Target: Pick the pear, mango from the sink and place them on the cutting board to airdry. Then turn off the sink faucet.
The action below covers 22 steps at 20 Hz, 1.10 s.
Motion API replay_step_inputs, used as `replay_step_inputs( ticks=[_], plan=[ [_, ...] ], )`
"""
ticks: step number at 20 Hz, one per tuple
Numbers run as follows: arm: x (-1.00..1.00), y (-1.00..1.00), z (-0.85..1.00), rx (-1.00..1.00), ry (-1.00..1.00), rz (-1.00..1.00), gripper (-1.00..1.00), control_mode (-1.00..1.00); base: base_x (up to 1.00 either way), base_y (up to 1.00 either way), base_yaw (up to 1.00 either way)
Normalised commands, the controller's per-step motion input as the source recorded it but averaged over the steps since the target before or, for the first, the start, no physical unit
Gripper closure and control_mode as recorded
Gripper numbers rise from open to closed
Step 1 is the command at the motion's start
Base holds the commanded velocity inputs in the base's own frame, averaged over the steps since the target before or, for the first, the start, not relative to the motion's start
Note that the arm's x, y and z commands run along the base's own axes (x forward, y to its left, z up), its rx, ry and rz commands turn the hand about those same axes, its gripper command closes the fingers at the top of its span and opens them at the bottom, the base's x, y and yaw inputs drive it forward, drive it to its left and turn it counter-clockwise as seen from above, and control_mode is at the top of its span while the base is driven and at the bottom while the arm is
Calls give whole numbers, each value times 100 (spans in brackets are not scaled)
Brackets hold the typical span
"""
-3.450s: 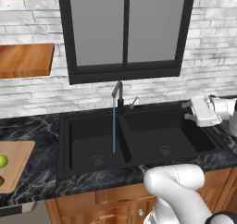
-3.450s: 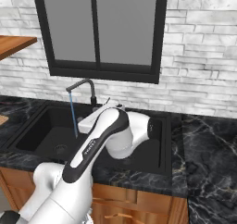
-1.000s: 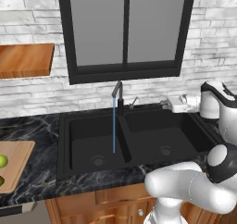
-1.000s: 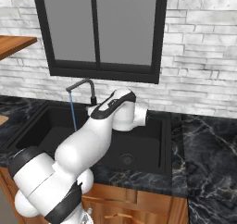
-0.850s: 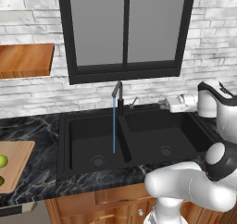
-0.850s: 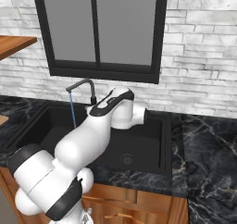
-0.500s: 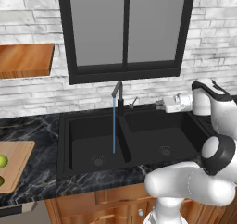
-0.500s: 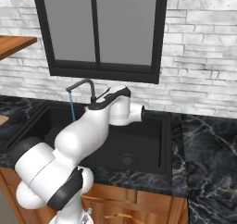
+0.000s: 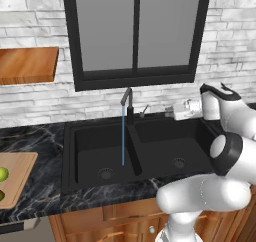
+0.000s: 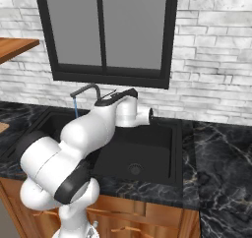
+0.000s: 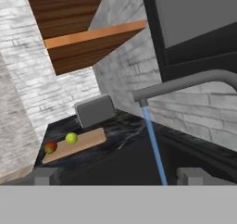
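Note:
Water still runs in a thin blue stream from the dark sink faucet (image 9: 128,102) into the black sink (image 9: 90,153). My gripper (image 9: 171,111) hovers over the right basin, pointing left at the small silver lever handle (image 9: 145,109), a short gap away. In the hand view its fingertips (image 11: 45,176) stand wide apart, so the gripper (image 11: 118,177) is open and empty, looking along the faucet spout (image 11: 185,82). The pear (image 11: 71,138) and mango (image 11: 50,147) lie on the light-wood cutting board (image 11: 85,141). The pear (image 9: 2,174) also sits on the cutting board (image 9: 20,178) at far left.
A grey box-like appliance (image 11: 96,111) stands behind the board. Wooden wall shelves (image 9: 27,63) hang above the left counter. A dark-framed window (image 9: 135,36) sits behind the faucet. My arm (image 10: 93,129) arches over the sink (image 10: 147,153).
My hand has swung left from the right end of the sink toward the faucet's lever handle. Water keeps running and the fruit on the board has not moved.

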Motion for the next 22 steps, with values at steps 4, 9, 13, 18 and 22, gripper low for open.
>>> replay_step_inputs(
  ticks=[4, 9, 13, 18, 22],
  plan=[
    [14, 0, 0, 0, 0, 0, -100, -100, 0, 0, 0],
    [5, 0, -10, 0, 0, 0, -100, -100, 0, 0, 0],
    [0, 10, -19, 0, 0, 0, -100, -100, 0, 0, 0],
    [1, 17, -16, 0, 0, 0, -100, -100, 0, 0, 0],
    [5, 8, -3, 0, -3, 0, -100, -100, 0, 0, 0]
  ],
)
